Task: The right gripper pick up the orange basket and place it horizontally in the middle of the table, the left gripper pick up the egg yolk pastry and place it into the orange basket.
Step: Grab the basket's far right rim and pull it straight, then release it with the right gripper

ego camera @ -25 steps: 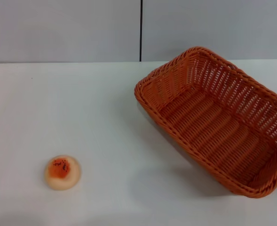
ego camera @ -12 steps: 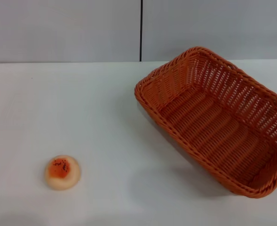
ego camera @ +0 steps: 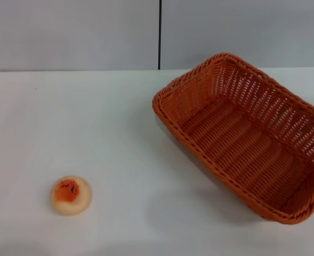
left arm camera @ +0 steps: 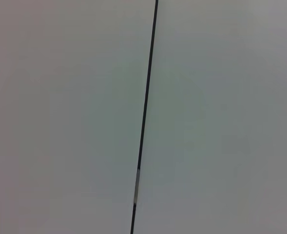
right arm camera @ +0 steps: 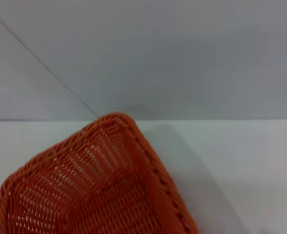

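Observation:
The orange basket (ego camera: 247, 141) stands empty on the right side of the white table (ego camera: 93, 122), set at a slant with one corner running off the right edge of the head view. One of its corners (right arm camera: 109, 185) fills the lower part of the right wrist view. The egg yolk pastry (ego camera: 71, 195) lies alone at the front left of the table, its orange seeded top facing up. Neither gripper shows in any view. The left wrist view holds only a grey wall with a dark seam (left arm camera: 144, 117).
A grey panelled wall (ego camera: 71, 32) with a vertical seam rises behind the table's far edge. Bare white tabletop lies between the pastry and the basket.

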`<state>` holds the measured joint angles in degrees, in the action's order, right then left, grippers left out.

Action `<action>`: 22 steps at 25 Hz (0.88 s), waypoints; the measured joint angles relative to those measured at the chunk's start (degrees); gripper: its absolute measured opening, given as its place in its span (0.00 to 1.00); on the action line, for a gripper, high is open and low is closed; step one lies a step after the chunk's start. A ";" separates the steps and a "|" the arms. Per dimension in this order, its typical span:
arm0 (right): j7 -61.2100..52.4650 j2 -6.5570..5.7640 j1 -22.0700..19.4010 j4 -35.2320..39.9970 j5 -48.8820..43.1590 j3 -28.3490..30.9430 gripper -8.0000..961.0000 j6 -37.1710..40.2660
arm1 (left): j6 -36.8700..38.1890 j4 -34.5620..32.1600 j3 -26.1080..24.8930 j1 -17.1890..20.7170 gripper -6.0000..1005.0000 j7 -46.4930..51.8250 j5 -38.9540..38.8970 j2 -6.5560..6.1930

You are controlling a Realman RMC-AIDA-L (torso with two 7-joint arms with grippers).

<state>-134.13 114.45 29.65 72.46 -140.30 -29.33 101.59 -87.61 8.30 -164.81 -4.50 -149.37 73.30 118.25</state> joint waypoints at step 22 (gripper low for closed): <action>3.56 2.18 3.26 -15.97 0.12 -8.19 0.70 -16.69 | -0.48 0.50 -0.34 0.28 0.78 -0.04 -0.35 -0.15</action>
<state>-130.57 116.64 32.91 56.49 -140.18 -37.52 84.89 -88.09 8.80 -165.15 -4.22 -149.42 72.95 118.11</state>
